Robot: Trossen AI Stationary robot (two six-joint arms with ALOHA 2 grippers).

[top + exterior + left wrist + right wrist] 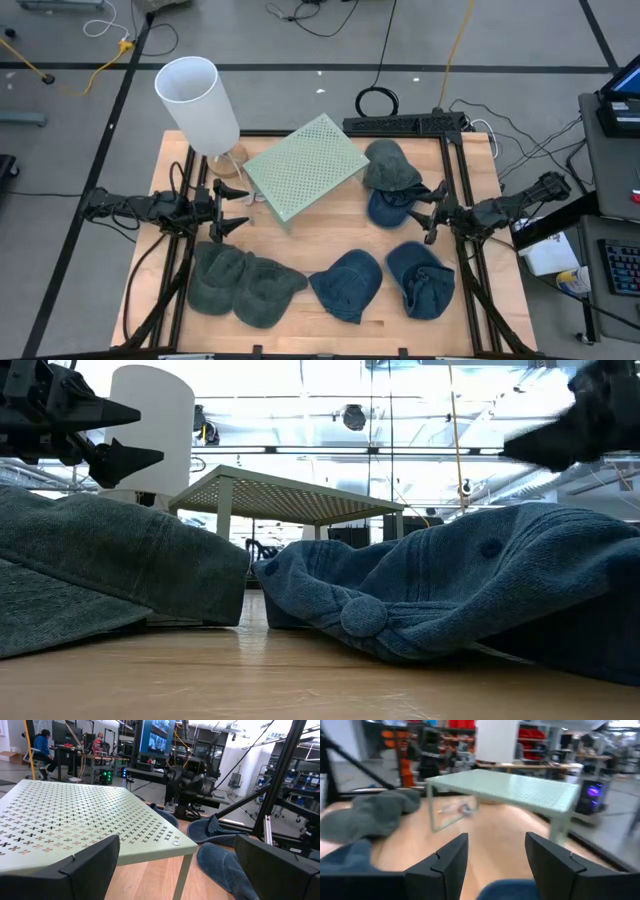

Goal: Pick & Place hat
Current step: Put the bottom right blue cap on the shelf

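The green rack (305,165) is beside 1 grey hat (390,165).

**Left wrist view: rack, hats, lab beyond**

I log my left gripper (175,870), fingers (75,870) spread wide apart with nothing between them. Beyond them: a pale green perforated rack (85,830) standing on the wooden table (150,880); blue denim hats (220,855) lying beside its leg; the right arm (187,785) facing me; monitors (157,740) and a seated person (42,750) behind.
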